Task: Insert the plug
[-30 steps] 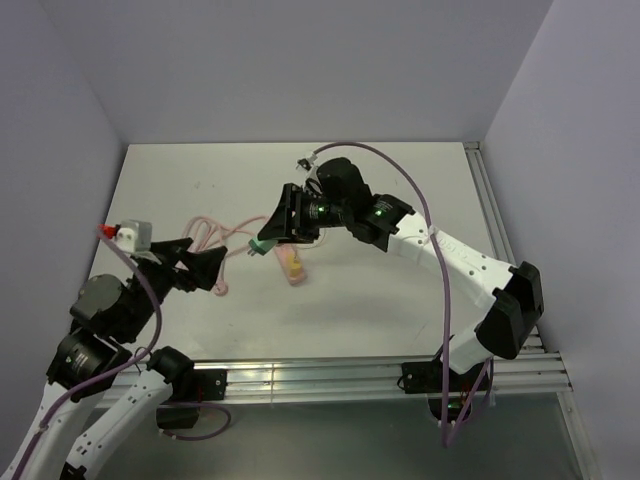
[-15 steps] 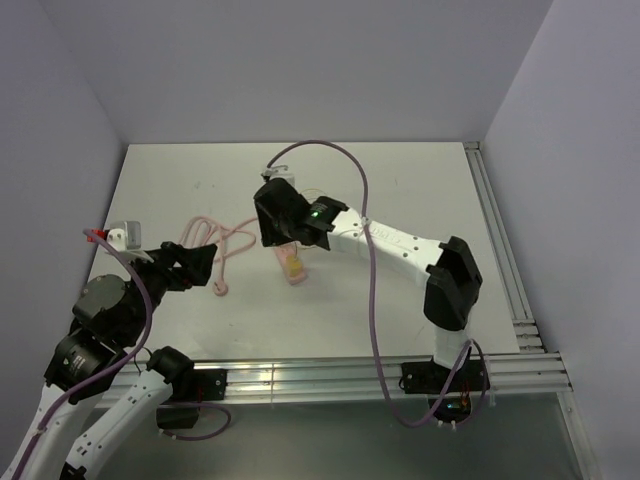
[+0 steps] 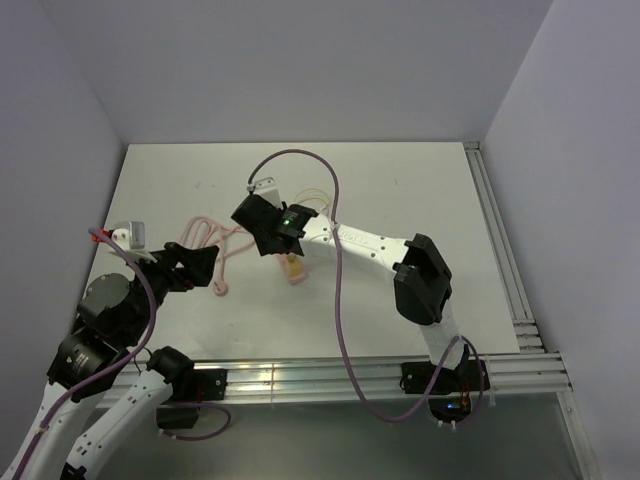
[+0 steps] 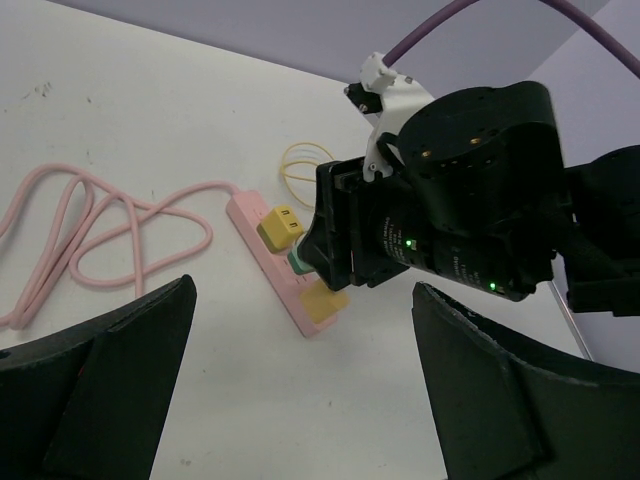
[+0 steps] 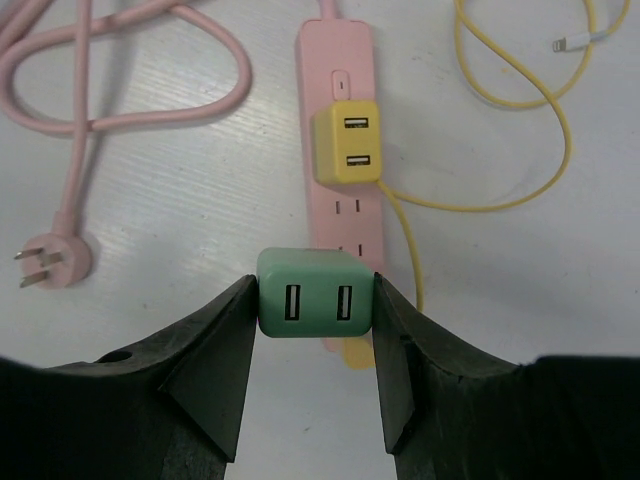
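Right gripper point(image 5: 315, 300): jaws closed on the green plug point(image 5: 316, 280), one finger on each side face, its two USB ports facing the wrist camera.

Green plug vs. pink power strip point(image 5: 335, 50): the plug sits over the strip's long axis, toward the end away from the strip's cord. It is just past the yellow charger point(image 5: 347, 145), with two free sockets showing between the two. Its prongs do not touch the strip; the plug is held above it.

Left gripper point(image 4: 302, 300): jaws wide apart, holding nothing, off to the strip's side and well apart from it.

Count:
- green plug: 1, in the right gripper
- pink power strip: 1, flat on the table point(image 3: 400, 190)
- yellow charger: 1, seated in the strip, two ports
- yellow cable point(image 5: 470, 210): 1, running from the charger along and away from the strip
- yellow piece point(image 4: 326, 301) at the strip's far end: 1, partly hidden behind the green plug
- pink cord point(image 5: 150, 115): 1, looped beside the strip; its wall plug point(image 5: 45, 262) lies loose on the table
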`<state>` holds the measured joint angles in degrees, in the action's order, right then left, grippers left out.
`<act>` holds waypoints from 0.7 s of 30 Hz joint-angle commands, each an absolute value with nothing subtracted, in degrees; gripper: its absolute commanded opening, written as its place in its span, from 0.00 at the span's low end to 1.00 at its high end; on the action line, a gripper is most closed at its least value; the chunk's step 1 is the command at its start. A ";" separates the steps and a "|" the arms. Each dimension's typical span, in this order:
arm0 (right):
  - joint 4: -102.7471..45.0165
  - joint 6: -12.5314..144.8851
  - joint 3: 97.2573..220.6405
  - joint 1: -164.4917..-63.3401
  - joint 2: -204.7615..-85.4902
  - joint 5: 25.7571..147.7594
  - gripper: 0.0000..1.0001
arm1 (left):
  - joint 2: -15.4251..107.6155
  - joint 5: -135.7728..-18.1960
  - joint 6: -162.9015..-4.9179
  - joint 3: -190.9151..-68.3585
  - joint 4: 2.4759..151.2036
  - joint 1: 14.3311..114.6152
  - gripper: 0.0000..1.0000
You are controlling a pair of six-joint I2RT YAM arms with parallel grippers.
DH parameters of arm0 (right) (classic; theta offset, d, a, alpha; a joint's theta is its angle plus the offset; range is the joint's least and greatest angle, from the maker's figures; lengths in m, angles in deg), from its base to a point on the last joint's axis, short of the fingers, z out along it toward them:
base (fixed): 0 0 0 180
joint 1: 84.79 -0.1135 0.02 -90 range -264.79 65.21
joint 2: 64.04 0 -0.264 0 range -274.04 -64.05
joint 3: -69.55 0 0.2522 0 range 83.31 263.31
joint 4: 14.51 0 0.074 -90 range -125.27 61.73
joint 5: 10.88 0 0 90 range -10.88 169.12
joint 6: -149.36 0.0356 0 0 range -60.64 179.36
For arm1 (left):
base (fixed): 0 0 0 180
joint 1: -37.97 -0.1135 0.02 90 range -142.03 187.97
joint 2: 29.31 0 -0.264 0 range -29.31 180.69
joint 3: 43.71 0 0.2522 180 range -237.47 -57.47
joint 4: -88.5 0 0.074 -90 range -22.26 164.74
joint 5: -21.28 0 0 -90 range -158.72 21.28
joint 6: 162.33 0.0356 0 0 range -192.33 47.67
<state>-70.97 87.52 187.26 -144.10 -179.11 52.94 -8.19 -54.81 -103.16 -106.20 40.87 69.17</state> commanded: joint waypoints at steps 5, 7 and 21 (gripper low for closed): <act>-70.72 85.82 188.87 -143.76 -181.64 47.48 0.00 | -6.55 -56.15 -102.83 -106.42 42.57 69.09 0.95; -70.37 85.90 189.05 -143.50 -182.08 47.56 0.00 | -6.55 -56.50 -102.83 -106.16 42.83 69.09 0.95; -64.58 87.22 182.81 -140.43 -180.77 47.39 0.00 | -5.76 -58.79 -103.79 -105.54 43.27 69.09 0.95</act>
<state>-68.10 86.54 183.85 -141.28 -183.00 49.80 -6.33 -57.39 -103.27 -105.48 41.09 69.17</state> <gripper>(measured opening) 0.530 0.946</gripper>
